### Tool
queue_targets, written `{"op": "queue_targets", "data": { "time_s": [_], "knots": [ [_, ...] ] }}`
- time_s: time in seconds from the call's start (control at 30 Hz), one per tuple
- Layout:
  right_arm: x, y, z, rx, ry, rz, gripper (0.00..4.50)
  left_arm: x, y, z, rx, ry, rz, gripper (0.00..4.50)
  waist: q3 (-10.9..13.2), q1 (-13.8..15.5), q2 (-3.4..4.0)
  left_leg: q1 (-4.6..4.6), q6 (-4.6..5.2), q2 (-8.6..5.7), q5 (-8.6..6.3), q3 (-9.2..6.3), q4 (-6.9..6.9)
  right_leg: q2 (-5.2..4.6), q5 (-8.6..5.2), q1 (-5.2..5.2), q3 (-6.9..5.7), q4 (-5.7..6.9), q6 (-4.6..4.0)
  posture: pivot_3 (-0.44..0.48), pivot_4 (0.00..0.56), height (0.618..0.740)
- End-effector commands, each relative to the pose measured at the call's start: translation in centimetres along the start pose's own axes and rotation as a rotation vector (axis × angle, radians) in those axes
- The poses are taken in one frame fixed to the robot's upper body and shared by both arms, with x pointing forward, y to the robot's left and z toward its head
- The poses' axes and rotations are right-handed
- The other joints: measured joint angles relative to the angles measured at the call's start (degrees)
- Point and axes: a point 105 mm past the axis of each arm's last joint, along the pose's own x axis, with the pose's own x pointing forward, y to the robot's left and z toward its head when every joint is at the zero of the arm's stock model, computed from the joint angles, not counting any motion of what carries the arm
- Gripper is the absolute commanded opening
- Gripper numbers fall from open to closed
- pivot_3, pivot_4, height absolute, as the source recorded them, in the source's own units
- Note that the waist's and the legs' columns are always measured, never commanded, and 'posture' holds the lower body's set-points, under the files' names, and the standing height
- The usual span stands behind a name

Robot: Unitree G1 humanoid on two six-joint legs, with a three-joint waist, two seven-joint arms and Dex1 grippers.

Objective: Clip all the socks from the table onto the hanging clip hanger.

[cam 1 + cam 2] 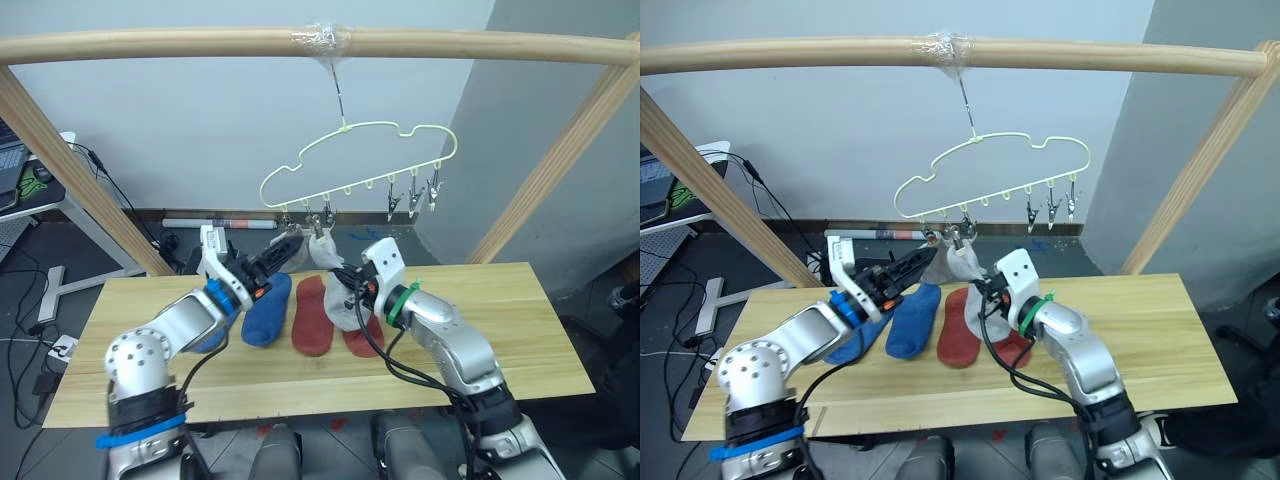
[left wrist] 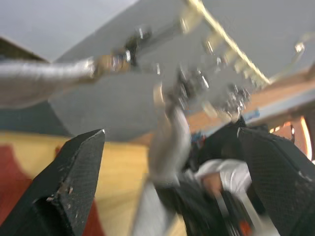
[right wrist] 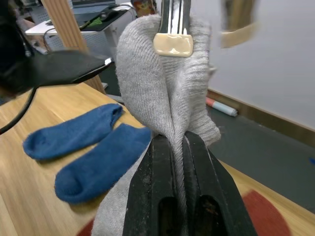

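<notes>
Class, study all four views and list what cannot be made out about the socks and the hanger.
- Second grey sock: the grey sock shut in the right hand bunches into folds, so whether it is one or two is unclear.
- Second red sock: the right arm covers most of it in the head views.
- Hanger clips: blurred in the left wrist view, so their grip is unreadable.

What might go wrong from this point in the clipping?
The right gripper is shut on the grey sock, which a clip bites only at its top edge; pulling down may tug it free. The open left gripper sits close beside the clip hanger, so a bump could set it swinging.
</notes>
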Motion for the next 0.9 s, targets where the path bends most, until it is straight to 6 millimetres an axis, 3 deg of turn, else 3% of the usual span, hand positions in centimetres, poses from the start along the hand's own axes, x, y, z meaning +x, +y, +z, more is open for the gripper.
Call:
{"op": "queue_targets", "data": {
  "time_s": [0.03, 0.1, 0.3, 0.43, 0.53, 0.63, 0.83, 0.9],
  "knots": [
    [0.3, 0.3, 0.7, 0.023, -0.029, 0.031, 1.53, -0.3, -1.5, 0.9, 0.053, -0.022, -0.039, 4.50, 0.00, 0.63, -0.01, 0.00, 0.00, 0.00, 0.00, 0.00, 0.01, 0.00, 0.00, 0.02, 0.00, -0.01, 0.00, 0.058, 0.183, 0.740],
    [0.2, 0.0, 0.4, 0.014, -0.012, 0.025, 2.18, -0.3, -1.7, 1.1, 0.072, -0.031, -0.036, 4.50, 0.00, 1.17, 0.00, -0.02, -0.01, -0.01, 0.00, 0.01, 0.01, -0.03, 0.00, 0.05, 0.00, -0.09, 0.00, 0.073, 0.183, 0.740],
    [-1.8, -1.4, -0.8, -0.026, 0.049, -0.018, 4.41, -0.1, -1.8, 0.0, 0.416, 0.044, 0.061, 4.50, 0.02, 1.48, -0.01, -0.04, -0.05, -0.01, -0.03, 0.05, -0.09, -0.03, -0.04, 0.00, 0.02, -0.10, -0.07, 0.086, 0.184, 0.740],
    [-3.3, -2.2, -0.6, -0.092, 0.053, -0.035, 4.41, 1.0, -1.7, -0.3, 0.499, 0.036, 0.046, 4.50, 0.04, 1.42, 0.00, -0.05, -0.05, -0.01, -0.03, 0.06, -0.10, -0.03, -0.05, -0.07, 0.03, -0.09, -0.09, 0.077, 0.185, 0.740],
    [-5.8, -2.4, 1.0, -0.159, 0.019, 0.008, 4.41, 3.6, -2.0, -1.1, 0.711, 0.006, 0.035, 4.50, 0.11, 1.67, 0.04, -0.08, -0.06, -0.01, -0.03, 0.08, -0.08, -0.03, -0.05, -0.07, 0.03, -0.12, -0.09, 0.065, 0.185, 0.740],
    [-7.4, -2.6, 2.7, -0.215, -0.020, 0.027, 4.50, 6.0, -2.1, -1.7, 0.805, -0.061, 0.038, 3.88, 0.12, 2.12, 0.04, -0.11, -0.06, -0.04, -0.04, 0.10, -0.07, -0.05, -0.05, -0.04, 0.06, -0.23, -0.08, 0.034, 0.181, 0.740],
    [-8.5, -2.4, 4.5, -0.258, -0.068, 0.041, 4.50, 8.7, -2.2, -2.5, 0.917, -0.124, 0.047, 2.13, 0.13, 1.05, 0.03, -0.14, -0.05, -0.03, -0.06, 0.12, -0.19, -0.04, -0.04, -0.05, 0.06, -0.37, -0.05, 0.008, 0.179, 0.740],
    [-8.7, -2.4, 4.9, -0.314, -0.075, 0.040, 4.50, 9.6, -1.9, -2.4, 0.924, -0.147, 0.073, 2.13, 0.13, 1.07, 0.03, -0.14, -0.05, -0.03, -0.06, 0.13, -0.21, -0.03, -0.04, -0.05, 0.06, -0.37, -0.05, -0.011, 0.179, 0.740]
  ]
}}
